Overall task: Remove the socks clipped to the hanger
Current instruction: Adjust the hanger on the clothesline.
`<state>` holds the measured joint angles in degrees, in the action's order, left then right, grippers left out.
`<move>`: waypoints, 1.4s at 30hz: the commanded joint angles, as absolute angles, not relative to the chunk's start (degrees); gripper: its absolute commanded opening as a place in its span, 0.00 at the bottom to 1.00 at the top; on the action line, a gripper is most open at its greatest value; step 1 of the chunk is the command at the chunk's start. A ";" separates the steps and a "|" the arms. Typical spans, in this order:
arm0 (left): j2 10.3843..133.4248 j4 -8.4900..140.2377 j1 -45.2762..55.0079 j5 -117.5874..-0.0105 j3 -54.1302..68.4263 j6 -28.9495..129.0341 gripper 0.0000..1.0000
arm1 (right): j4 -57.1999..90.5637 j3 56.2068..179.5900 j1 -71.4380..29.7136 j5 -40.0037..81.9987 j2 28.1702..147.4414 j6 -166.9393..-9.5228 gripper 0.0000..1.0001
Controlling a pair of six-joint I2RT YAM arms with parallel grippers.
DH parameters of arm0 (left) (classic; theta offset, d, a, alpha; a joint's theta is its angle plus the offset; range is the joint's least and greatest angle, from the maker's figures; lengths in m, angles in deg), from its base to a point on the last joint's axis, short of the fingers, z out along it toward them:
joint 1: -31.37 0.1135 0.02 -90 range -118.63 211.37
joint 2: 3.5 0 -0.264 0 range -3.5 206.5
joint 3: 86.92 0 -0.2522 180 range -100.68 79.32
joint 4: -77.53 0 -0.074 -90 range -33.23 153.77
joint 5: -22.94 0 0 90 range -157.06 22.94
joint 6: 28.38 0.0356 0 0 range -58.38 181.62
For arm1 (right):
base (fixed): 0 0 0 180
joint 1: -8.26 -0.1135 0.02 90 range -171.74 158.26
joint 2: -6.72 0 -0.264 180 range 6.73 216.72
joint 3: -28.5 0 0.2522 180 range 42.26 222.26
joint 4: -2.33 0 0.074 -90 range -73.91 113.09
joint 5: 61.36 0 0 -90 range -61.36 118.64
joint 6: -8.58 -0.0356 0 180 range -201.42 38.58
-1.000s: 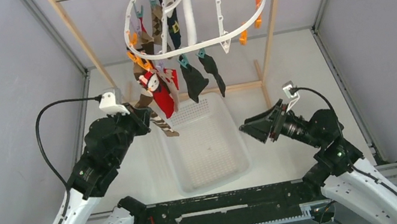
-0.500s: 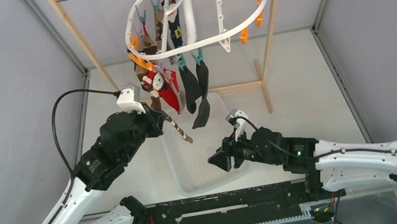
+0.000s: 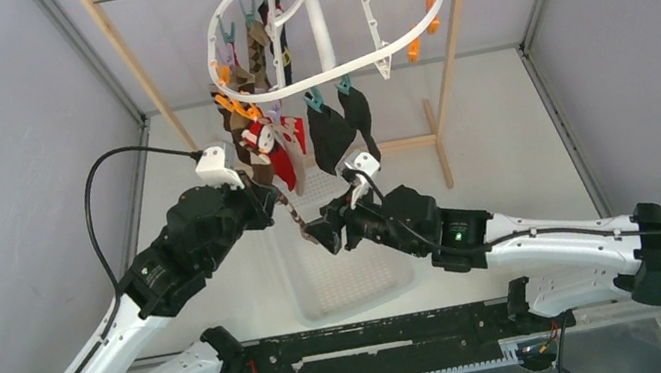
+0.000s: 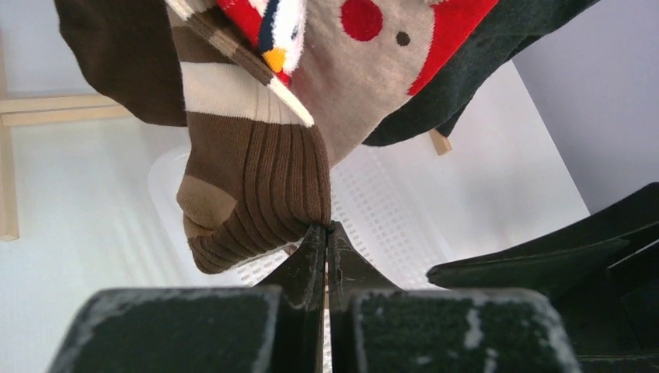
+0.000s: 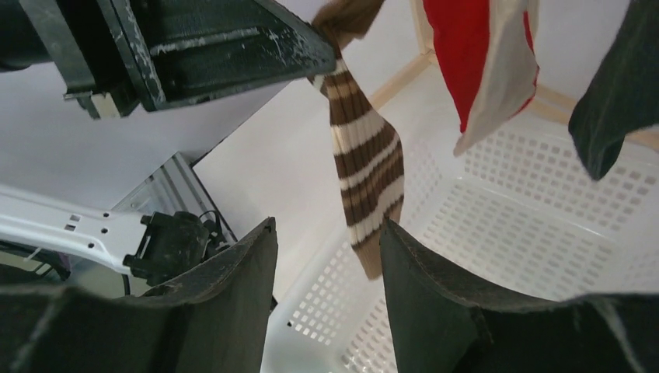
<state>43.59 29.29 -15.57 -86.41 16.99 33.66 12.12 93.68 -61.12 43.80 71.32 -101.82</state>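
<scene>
Looking down from the top view first. My left gripper is pressed shut on the brown striped sock, partway along it. From that pinch the free length runs toward 5 o'clock and ends right at my right gripper, whose fingers stand spread. The sock's upper end climbs toward 11 o'clock into the bunch under the hanger; I can't make out the clip. Left arm holds; right is just beside and grips nothing.

Count: one hanger, one basket below it. Two black socks hang side by side at 1 o'clock of my fingers. The bunch at the left rim is too tight for a sure count.

Left wrist view: fingertips closed flat together, with ribbed brown fabric caught between them at 12 o'clock. A red sock and a dark one overlap above.

Right wrist view: fingers apart. The striped sock hangs with its long axis 12 to 6, its lower end dropping toward the gap. I cannot tell if it touches.

Judgement: freeing it calls for a pull down its length, away from the hanger.
</scene>
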 commanded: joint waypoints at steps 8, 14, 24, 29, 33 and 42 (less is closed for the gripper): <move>44.54 29.30 -19.01 -88.23 12.04 31.84 0.01 | 10.59 101.58 -61.71 46.70 81.53 -98.00 0.59; 44.39 29.14 -20.00 -88.68 11.82 31.66 0.01 | 10.81 102.59 -61.72 47.35 86.03 -98.79 0.59; 43.08 28.37 -20.93 -89.61 12.52 31.55 0.10 | 12.08 102.71 -60.82 48.41 87.32 -101.68 0.06; 41.11 28.20 -20.93 -90.84 14.23 31.64 0.34 | 13.52 102.73 -60.82 48.15 85.87 -101.84 0.00; 39.38 27.55 -20.93 -91.61 15.10 31.34 0.55 | 12.67 101.16 -60.69 46.14 83.66 -102.47 0.00; 35.36 24.72 -20.94 -92.67 15.80 29.79 1.00 | 10.01 94.94 -58.11 39.70 74.85 -105.52 0.00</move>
